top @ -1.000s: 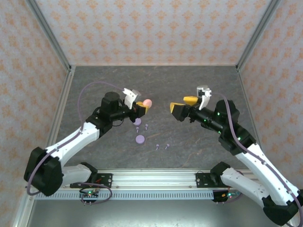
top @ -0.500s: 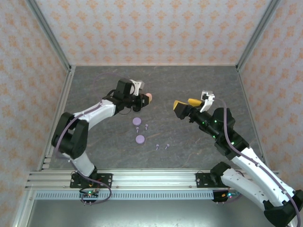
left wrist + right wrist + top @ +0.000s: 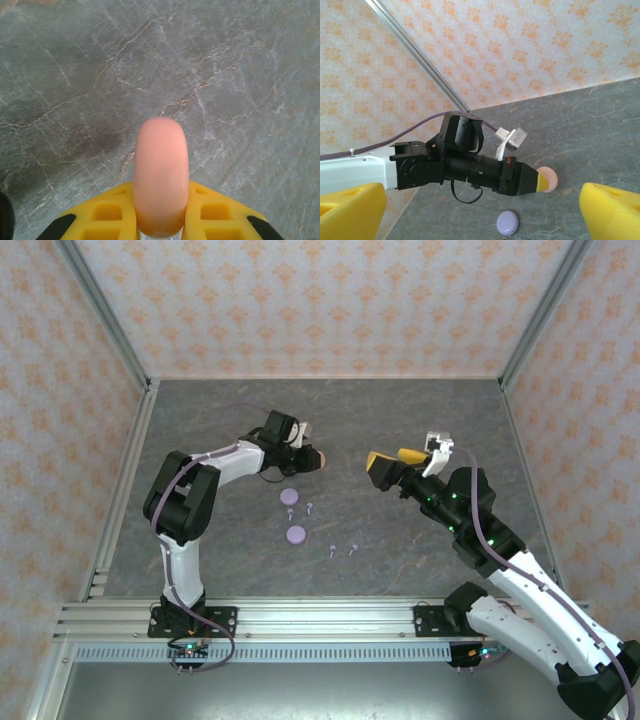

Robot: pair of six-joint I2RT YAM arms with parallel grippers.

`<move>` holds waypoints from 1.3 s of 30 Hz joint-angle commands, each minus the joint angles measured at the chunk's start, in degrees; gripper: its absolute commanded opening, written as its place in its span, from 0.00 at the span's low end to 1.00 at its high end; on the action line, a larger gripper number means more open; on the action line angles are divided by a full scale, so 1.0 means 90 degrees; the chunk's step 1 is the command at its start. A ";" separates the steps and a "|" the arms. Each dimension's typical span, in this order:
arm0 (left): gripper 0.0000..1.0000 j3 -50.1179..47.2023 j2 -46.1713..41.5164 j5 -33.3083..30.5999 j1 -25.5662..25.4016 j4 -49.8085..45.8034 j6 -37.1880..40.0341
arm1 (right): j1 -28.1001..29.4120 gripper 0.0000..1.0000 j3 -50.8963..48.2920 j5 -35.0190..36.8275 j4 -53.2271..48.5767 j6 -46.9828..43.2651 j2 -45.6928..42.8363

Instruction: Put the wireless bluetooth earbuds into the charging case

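lilac earbuds [image 3: 333, 549] lie scattered on the table [image 3: 450, 420], nearward of both grippers and roughly between them. farther out, the left gripper [image 3: 305, 455] is clenched on a pink disc [image 3: 161, 175] held edge-on; the right gripper [image 3: 390, 461] stands spread wide, empty.

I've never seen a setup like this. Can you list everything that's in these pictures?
pink disc: one, pink, clamped edge-on in the left hand
lilac discs: two, lilac, flat on the table near its middle
buds: four, lilac, two beside the lilac discs, two paired to their right
table: one, grey marbled
walls: three, cream with orange pattern, around the table
rail: one, silver, near edge, carrying the arm bases
left hand: one, yellow fingers, shut on the pink disc
right hand: one, yellow fingers, open, empty, right of the pink disc
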 commanded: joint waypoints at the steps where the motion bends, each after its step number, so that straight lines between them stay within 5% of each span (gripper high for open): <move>1: 0.14 0.0201 0.0185 0.0034 0.0010 -0.0082 -0.0178 | -0.0010 0.99 0.0020 0.0153 -0.0030 -0.0013 -0.0031; 17: 0.36 0.0086 -0.0064 -0.0183 -0.0008 -0.0128 0.0018 | -0.0015 0.99 0.0213 -0.0572 -0.0104 0.0188 0.0552; 23: 0.41 0.0052 -0.0866 -0.0658 -0.0008 -0.0600 0.0384 | -0.0014 0.99 0.0061 -0.0872 -0.0203 0.0634 0.0974; 31: 0.44 -0.0158 -0.2143 -0.1154 0.0010 -0.0968 0.0716 | 0.0058 0.99 0.0686 -0.0903 -0.1299 0.0056 0.1578; 39: 0.52 -0.0791 -0.3597 -0.1580 0.0284 -0.0748 0.0659 | 0.0992 0.97 0.1491 -0.0240 -0.2639 -0.0814 0.2638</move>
